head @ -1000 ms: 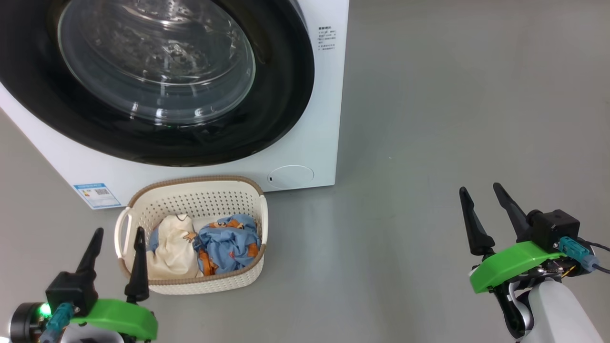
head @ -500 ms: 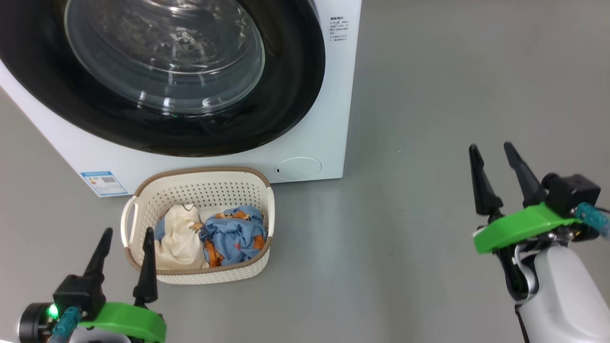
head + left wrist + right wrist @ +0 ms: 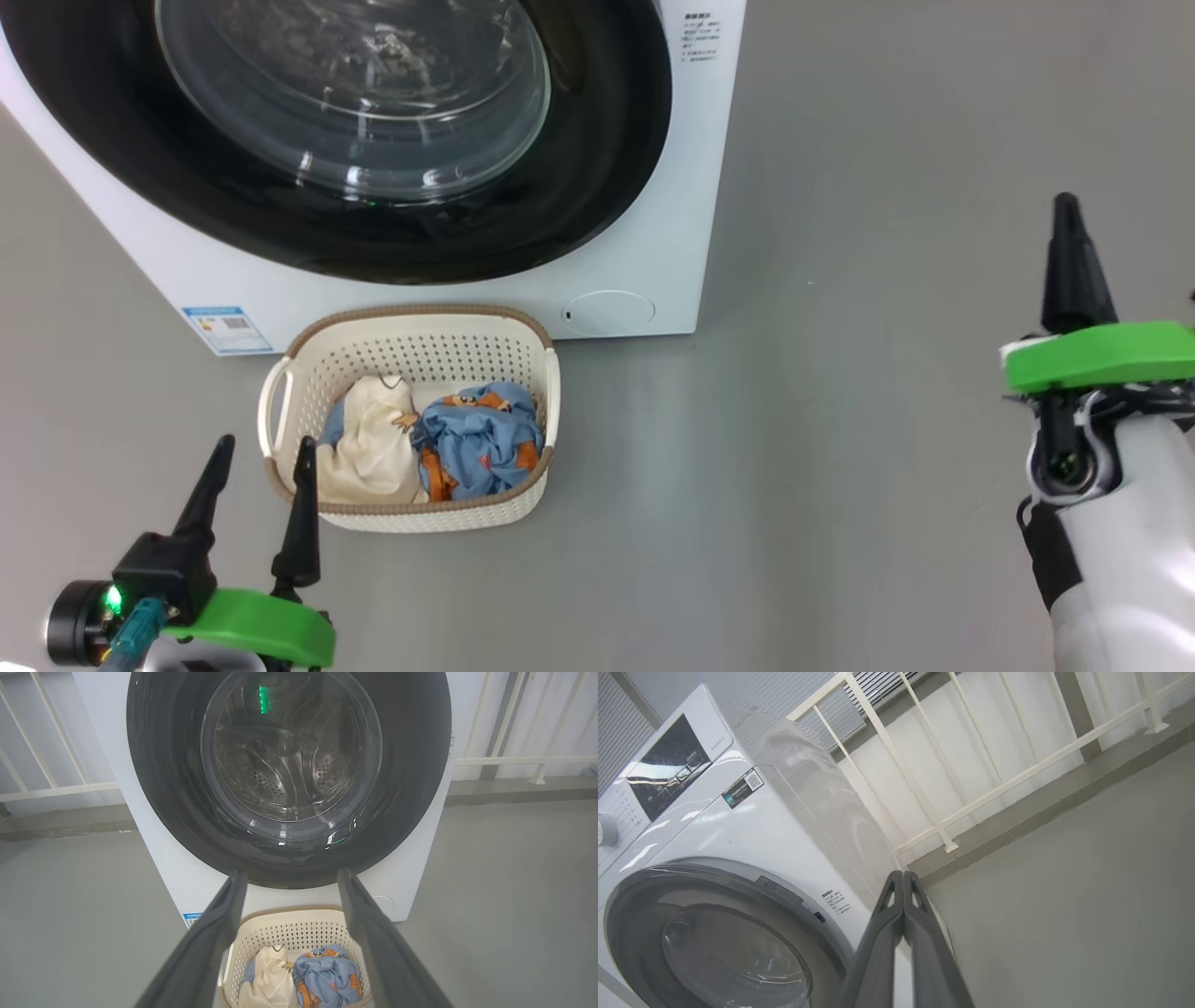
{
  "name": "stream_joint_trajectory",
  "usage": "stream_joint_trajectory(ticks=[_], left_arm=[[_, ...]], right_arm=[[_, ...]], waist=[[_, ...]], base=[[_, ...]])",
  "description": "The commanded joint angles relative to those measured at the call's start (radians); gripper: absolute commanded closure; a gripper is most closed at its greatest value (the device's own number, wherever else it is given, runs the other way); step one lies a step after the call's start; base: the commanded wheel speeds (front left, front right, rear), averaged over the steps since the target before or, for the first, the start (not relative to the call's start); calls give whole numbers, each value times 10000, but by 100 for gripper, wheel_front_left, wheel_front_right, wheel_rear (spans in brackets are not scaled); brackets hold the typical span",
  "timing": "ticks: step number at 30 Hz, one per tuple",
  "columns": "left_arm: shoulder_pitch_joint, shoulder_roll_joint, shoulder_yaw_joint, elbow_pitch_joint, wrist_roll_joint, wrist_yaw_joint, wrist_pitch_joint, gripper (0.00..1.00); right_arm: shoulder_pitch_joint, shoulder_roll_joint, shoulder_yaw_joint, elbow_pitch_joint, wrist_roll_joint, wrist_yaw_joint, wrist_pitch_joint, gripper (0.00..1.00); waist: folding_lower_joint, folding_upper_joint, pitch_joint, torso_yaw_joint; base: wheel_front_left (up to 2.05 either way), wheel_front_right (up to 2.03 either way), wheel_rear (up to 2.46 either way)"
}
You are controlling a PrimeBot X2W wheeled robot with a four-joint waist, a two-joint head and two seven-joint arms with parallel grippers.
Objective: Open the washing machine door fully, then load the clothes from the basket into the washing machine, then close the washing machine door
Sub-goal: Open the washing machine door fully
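The white washing machine [image 3: 653, 233] stands at the upper left with its round black door [image 3: 597, 187] closed flat against the front. Before it on the floor sits the cream basket [image 3: 411, 341] holding the clothes: a cream-white garment [image 3: 369, 448] and a light blue printed one [image 3: 481, 443]. My left gripper [image 3: 264, 455] is open at the lower left, just left of the basket; its wrist view has the door [image 3: 406, 788] and basket [image 3: 289, 928] between the fingers. Far right, over bare floor, my right gripper [image 3: 1066, 201] is shut on nothing, fingers pressed together [image 3: 902, 875] beside the machine [image 3: 775, 826].
Grey floor [image 3: 840, 420] spreads to the right of the machine. A white railing [image 3: 971, 765] and pale wall run behind the machine. A round white flap [image 3: 607, 313] and a blue label [image 3: 227, 329] sit low on the machine's front.
My right gripper has risen in the head view and closed its fingers. The camera has shifted, sliding the machine and basket rightward in the picture. The left gripper stays open.
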Motion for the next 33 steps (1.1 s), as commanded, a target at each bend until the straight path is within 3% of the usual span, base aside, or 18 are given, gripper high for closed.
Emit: stream_joint_trajectory(ticks=[1, 7, 18, 25, 33], left_arm=[[-210, 123, 287, -311, 97, -12, -65, 0], [-357, 99, 169, -399, 129, -35, -65, 0], [-1085, 59, -101, -456, 30, -71, -65, 0], [-1450, 39, -388, -513, -95, -13, -65, 0], [-1821, 34, -832, -649, -450, 155, -65, 0]], right_arm=[[-488, 77, 106, -144, 464, 16, 107, 100], [-1413, 22, -635, 259, 2893, 16, 790, 100], [-3527, -243, -1298, 869, 5345, 16, 2296, 100], [-4852, -185, -1309, 1738, 5836, 16, 3457, 100], [-6006, -143, -1071, 2659, 5608, 16, 4426, 100]], waist=[[0, 0, 106, 98], [0, 0, 459, 349], [0, 0, 1550, 979], [0, 0, 2119, 1321], [0, 0, 2584, 1632]], base=[[0, 0, 0], [0, 0, 0], [0, 0, 0], [0, 0, 0], [0, 0, 0]])
